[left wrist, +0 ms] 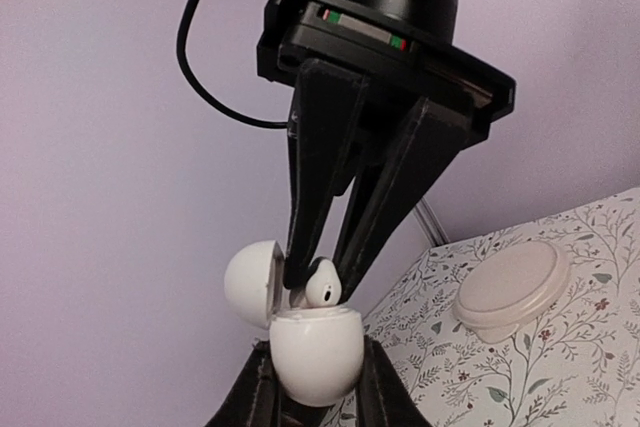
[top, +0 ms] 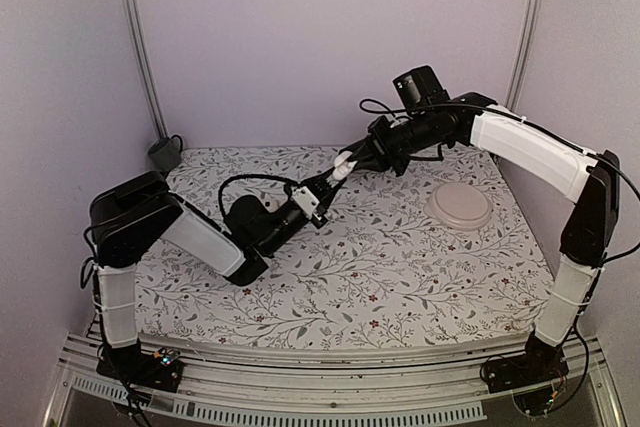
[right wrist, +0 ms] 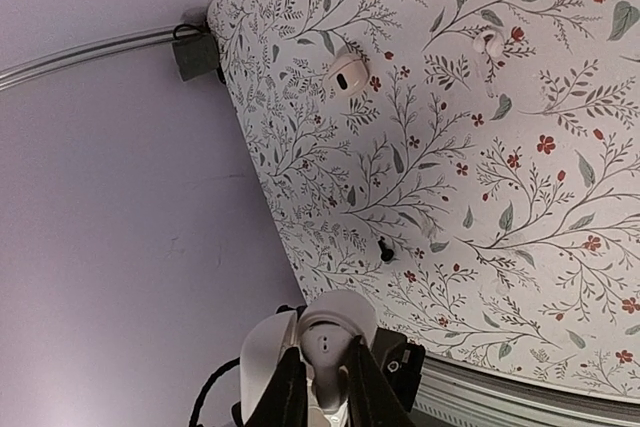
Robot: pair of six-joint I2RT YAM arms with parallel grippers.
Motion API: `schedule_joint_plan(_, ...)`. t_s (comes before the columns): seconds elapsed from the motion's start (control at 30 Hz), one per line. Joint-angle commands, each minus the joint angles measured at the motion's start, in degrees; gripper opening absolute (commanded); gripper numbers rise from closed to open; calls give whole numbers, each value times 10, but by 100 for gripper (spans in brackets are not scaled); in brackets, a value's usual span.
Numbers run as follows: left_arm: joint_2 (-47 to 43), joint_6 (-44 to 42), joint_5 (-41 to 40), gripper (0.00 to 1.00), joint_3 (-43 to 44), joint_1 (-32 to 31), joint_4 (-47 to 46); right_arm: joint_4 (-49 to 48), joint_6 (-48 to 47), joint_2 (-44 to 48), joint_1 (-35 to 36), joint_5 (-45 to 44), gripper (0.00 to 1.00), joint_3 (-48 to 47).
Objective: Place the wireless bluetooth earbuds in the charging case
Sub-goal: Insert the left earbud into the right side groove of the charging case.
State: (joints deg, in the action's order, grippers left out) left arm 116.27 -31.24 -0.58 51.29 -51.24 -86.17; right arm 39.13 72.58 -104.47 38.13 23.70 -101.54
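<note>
**benchwatcher:** Standing right by the rig. From overhead the two arms meet in mid-air above the floral-print tablecloth (top: 400,287), but all you get there is a white blob where the black fingers cross. Do the wrist cams show more?

**kit_fan:** Way more. On the left wrist cam the left gripper (left wrist: 316,372) is clamped around the small glossy white pebble-shaped charging case (left wrist: 312,342). Its lid (left wrist: 250,282) is flipped open to the left. The right gripper (left wrist: 322,275) points down from above, fingers pinched on a tiny glossy white plastic earbud (left wrist: 322,289). It sits right at the case's open mouth, at the rim.

**benchwatcher:** Is it seated in a socket?

**kit_fan:** Can't tell tbh. The sockets are hidden behind the rim and the fingers. The right wrist cam looks along its own fingers at the earbud, with the open case mostly in view behind it.

**benchwatcher:** Anything else on the table?

**kit_fan:** Three small things, clearest on the right wrist cam:
- a white round lump with a dark spot (right wrist: 347,74)
- a tiny black bit (right wrist: 386,250)
- another tiny white piece (right wrist: 490,44), well apart from both and too small to say for sure it's the second earbud

The pale round plastic dish (top: 458,207) shows only overhead and on the left wrist cam, off to the right on the cloth.
</note>
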Motion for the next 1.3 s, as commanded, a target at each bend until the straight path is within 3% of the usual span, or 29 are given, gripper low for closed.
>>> schedule_joint_plan(0.0,13,24,28,0,21,-16,-44,9,-13,-17,12,7,18,-24)
schedule_joint_plan(0.2,21,73,34,0,17,-7,-64,27,-25,-23,12,1,25,-42)
schedule_joint_plan(0.9,41,270,73,0,19,40,-120,62,-72,-8,12,-21,28,-51)
schedule_joint_plan(1.17,30,347,95,0,18,69,-126,52,-157,21,12,-20,30,-42)
schedule_joint_plan(1.27,25,392,120,0,15,81,-137,23,-230,46,11,-27,31,-35)
